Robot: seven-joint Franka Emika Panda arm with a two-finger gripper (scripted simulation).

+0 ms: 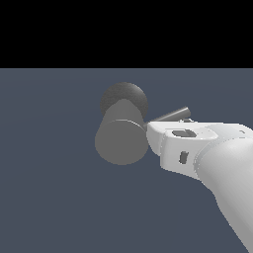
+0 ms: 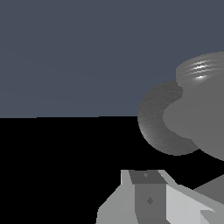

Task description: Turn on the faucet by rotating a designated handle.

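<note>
Faucet (image 1: 121, 141) near the middle of the exterior view: thick matte grey cylinder, flat round end face turned toward the camera, darker rounded dome (image 1: 124, 97) showing above and behind it

Handle (image 1: 172, 115), a thin dark rod, sticking out from the cylinder toward the exterior view's right and tilted slightly upward, its free tip just above the white arm

White arm (image 1: 227, 173) reaching in from the lower corner on the exterior view's right, its wrist end pressed close against the cylinder's right edge, directly under the handle; touching or merely beside, impossible to tell

Gripper (image 2: 148, 197) seen only in part in the wrist view, as a grey block between pale angled housing faces; fingertips out of sight in both views, so apart or together cannot be told

In the wrist view, dome (image 2: 153, 122) and cylinder (image 2: 199, 109) crowding one side of the picture, close to the gripper

Open blue-grey ground (image 1: 44, 173) all around the faucet on the exterior view's left and below it, with wide free room there; tight quarters only on the right, between cylinder edge, handle and arm
</note>
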